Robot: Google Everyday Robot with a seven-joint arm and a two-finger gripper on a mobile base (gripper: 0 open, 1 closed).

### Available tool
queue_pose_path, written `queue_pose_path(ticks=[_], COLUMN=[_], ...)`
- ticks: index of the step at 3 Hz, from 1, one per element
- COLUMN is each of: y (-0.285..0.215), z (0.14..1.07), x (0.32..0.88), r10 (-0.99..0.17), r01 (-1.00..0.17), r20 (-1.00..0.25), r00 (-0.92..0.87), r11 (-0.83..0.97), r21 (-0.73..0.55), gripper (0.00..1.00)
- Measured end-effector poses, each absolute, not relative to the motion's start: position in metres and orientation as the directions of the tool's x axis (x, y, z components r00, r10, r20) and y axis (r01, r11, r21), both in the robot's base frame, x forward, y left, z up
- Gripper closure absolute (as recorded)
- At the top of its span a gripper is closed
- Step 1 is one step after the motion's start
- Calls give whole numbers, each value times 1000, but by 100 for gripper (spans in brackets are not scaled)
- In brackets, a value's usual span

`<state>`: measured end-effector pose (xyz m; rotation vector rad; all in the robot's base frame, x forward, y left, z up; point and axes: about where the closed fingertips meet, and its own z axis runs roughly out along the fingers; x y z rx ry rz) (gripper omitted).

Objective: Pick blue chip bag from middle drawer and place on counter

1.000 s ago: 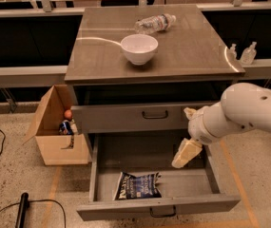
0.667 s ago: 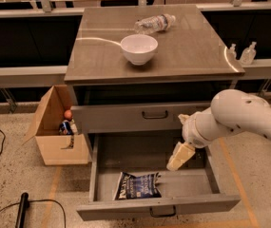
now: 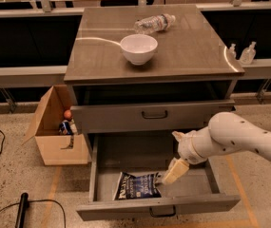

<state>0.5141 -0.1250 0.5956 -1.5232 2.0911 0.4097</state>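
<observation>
The blue chip bag (image 3: 137,186) lies flat in the front left part of the open middle drawer (image 3: 197,204), a grey metal tray pulled out at the cabinet's bottom. My gripper (image 3: 173,172) hangs from the white arm reaching in from the right. It is inside the drawer, low, right next to the bag's right edge. The counter (image 3: 192,46) is the glossy grey-brown cabinet top above.
A white bowl (image 3: 139,48) and a clear water bottle (image 3: 154,23) lie on the counter. A closed grey drawer (image 3: 154,114) sits just above the open one. An open cardboard box (image 3: 54,127) with small items stands on the floor at left. Two pump bottles (image 3: 247,53) stand at right.
My gripper has moved left and down inside the drawer, closer to the bag's right edge. The bag has not moved.
</observation>
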Motion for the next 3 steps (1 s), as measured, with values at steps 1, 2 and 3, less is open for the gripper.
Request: queue_pose_path(ticks=[1,2,3], y=[-116,-104,-89], z=[569,543,521], x=[513,512,518], r10=[-753,-737,-725], r01=[-942,-951,-957], r20=[-610,-633,-652], r00=[-249,-236,-222], r11=[335,309,290], r21=[-28,-6,3], gripper=[0,0,0])
